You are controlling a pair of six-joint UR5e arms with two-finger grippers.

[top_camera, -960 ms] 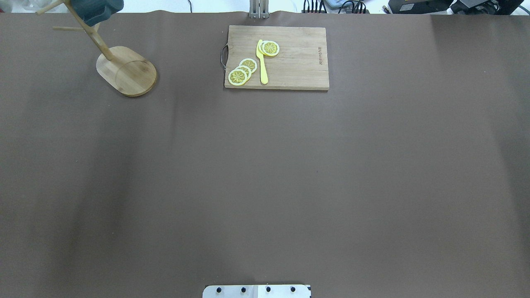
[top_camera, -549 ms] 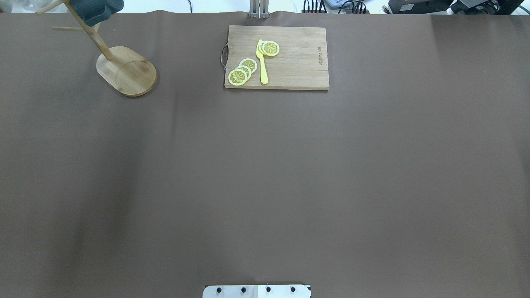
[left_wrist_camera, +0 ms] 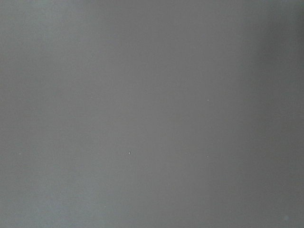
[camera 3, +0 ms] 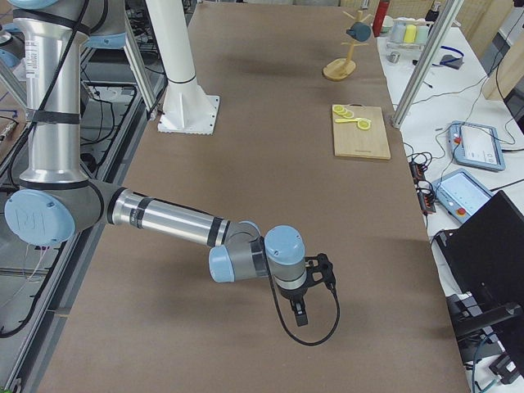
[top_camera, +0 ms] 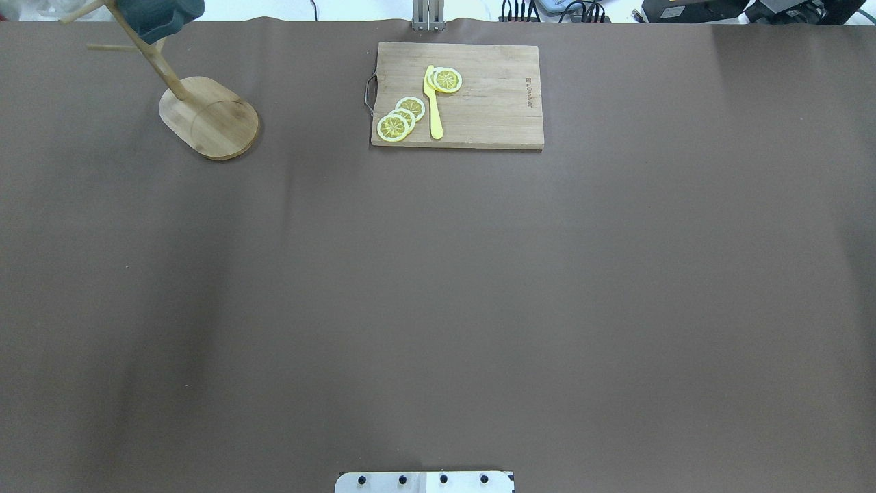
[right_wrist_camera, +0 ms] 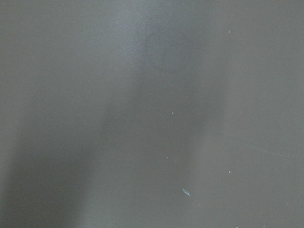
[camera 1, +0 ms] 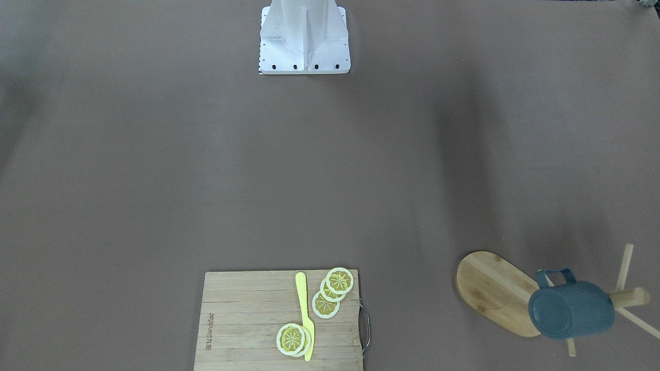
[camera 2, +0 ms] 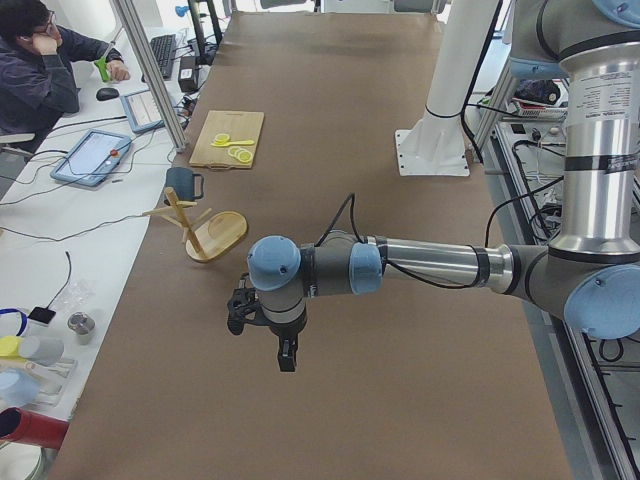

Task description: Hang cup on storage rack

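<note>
Twice located the cup (camera 1: 572,309), once in the front-facing view and once from overhead, both times up on the storage rack (camera 1: 631,297) at the far left corner of the worktop (camera 1: 206,180). Found it clear of the worktop, lying on its side against the upper part of the thick post, blue-grey bottom turned toward the front-facing camera. Noted the loop handle (camera 1: 557,275) uppermost, apparently threaded on a thin peg. Could not make out lettering or inside colour. Noted the rack's oval base (camera 1: 490,288) flat on the worktop.

Logged the left end effector (camera 2: 286,362) in the exterior left view only: pointing down above the left end of the worktop, well apart from rack and cup. Cannot tell whether its fingers are spread or together. Logged the right end effector (camera 3: 300,316) in the exterior right view only: pointing down above the right end of the worktop, with a black cable (camera 3: 315,340) looping just beside it. Cannot tell its state either. Got nothing but blurred brown worktop from both wrist cameras.

Also recorded a cutting board (camera 1: 247,319) at the far edge, right of the rack and well apart from it. Counted several lemon slices (camera 1: 340,281) on it in two groups, with a yellow knife (camera 1: 305,314) between them. Saw the white robot pedestal (camera 1: 304,36) at the middle of the near edge.
</note>
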